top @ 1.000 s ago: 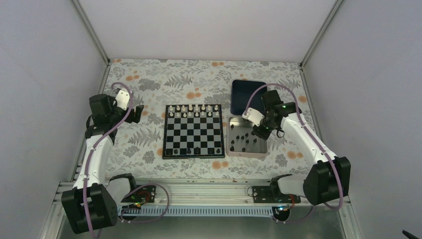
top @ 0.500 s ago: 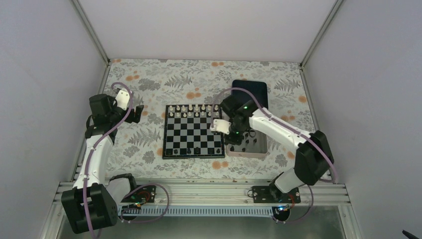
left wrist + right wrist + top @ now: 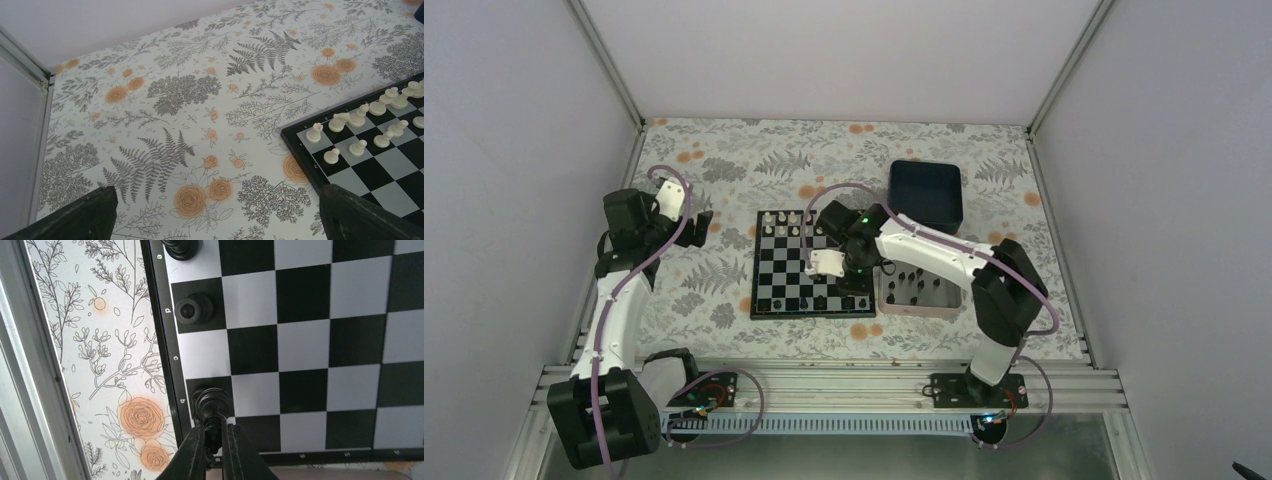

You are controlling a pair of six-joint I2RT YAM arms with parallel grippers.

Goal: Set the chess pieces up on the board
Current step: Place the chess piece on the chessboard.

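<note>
The board (image 3: 784, 270) lies nearer the right arm. The right gripper (image 3: 215, 440), pinched on an upright black piece (image 3: 214, 402), hangs over the edge-row square marked b. The left gripper (image 3: 701, 222) hangs open, well apart.

Soft, even light, barely a shadow anywhere; my right claw (image 3: 214, 432) looms dark, slightly blurred, at six o'clock.

Right wrist view: right gripper (image 3: 214, 434) fingers (image 3: 194, 455) cover the held piece's upper part; the top edge crops another piece (image 3: 181, 246). Top view: the right arm (image 3: 924, 250) hides part of the board (image 3: 779, 265); tray (image 3: 919, 312) pieces (image 3: 911, 285) are too small to identify.
</note>
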